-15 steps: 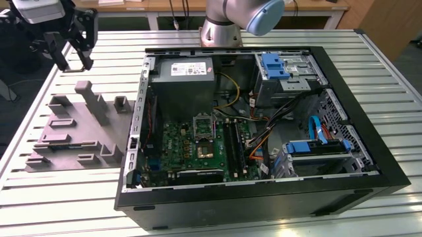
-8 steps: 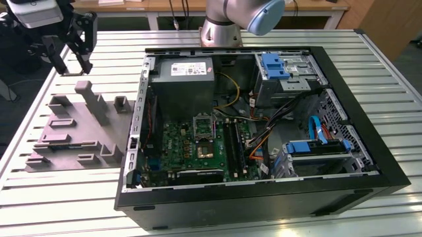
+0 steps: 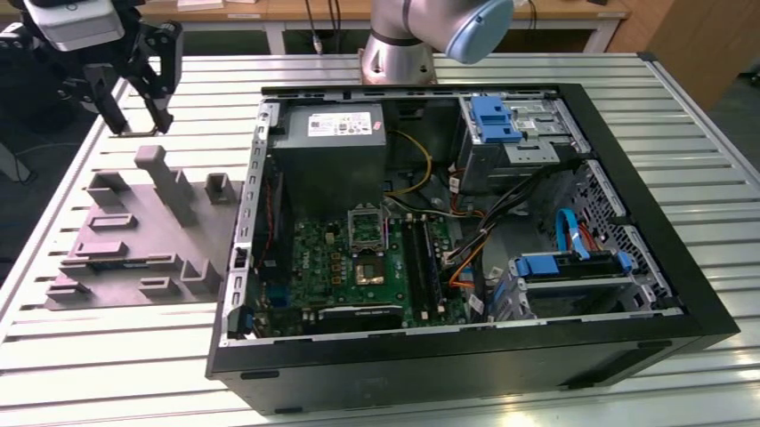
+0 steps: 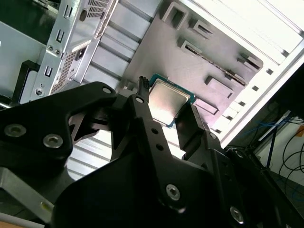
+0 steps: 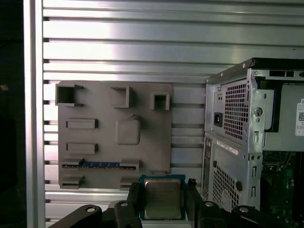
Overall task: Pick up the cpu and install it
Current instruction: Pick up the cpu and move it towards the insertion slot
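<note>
**Chip is in the grip, not in the computer yet**

I start with the biggest thing. The metal table [image 3: 71, 356] has long slats, and everything sits on it. On it lies the open computer case [image 3: 665, 294], at the exterior view's right. Inside the case I see the green board [image 3: 320, 258], and on it the socket [image 3: 366, 227] with its silver frame.

Just beside the case, at the exterior view's left, lies the grey tray [image 3: 131, 231]. In the first wrist view the square spot [image 5: 127, 131] in the middle of the tray has nothing in it.

The gripper [image 3: 137, 111] hangs in the air above the table, near the far end of the tray and well apart from the socket.

Now the smallest thing. The cpu [image 4: 166, 102] is pinched between the two black fingers [image 4: 142, 102], one on each side edge. Its shiny top shows in both wrist views. So the jaws are closed on the cpu, and it is up off the tray.

I think the pick-up part is done and the carry is in hand. I think the install calls for a flat chip, corners lined up with the socket, and a very soft touch.
</note>
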{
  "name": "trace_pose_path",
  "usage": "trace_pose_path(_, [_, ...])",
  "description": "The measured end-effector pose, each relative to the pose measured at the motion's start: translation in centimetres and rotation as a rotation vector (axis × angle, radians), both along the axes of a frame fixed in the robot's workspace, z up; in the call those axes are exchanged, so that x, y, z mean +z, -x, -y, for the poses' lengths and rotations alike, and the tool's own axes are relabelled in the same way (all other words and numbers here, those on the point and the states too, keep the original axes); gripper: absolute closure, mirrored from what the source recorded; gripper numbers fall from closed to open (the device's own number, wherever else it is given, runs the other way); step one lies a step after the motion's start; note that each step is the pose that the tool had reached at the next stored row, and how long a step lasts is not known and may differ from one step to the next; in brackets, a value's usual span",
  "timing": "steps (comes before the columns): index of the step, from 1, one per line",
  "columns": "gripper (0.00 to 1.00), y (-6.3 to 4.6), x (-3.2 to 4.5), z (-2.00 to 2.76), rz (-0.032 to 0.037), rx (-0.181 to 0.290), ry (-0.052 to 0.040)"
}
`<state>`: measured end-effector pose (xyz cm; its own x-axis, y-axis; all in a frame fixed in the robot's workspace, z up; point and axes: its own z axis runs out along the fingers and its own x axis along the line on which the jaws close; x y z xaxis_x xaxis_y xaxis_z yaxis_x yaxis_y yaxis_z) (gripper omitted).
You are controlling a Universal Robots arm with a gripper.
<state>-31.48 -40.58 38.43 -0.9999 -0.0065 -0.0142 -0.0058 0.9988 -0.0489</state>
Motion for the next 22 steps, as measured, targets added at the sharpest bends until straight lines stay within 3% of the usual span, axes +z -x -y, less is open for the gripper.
trace_pose_path(16, [0.53, -2.1, -0.11, 0.00, 0.0000, 0.000, 0.0000])
trace_pose_path(22, [0.53, -3.5, -0.26, 0.00, -0.0001, 0.000, 0.0000])
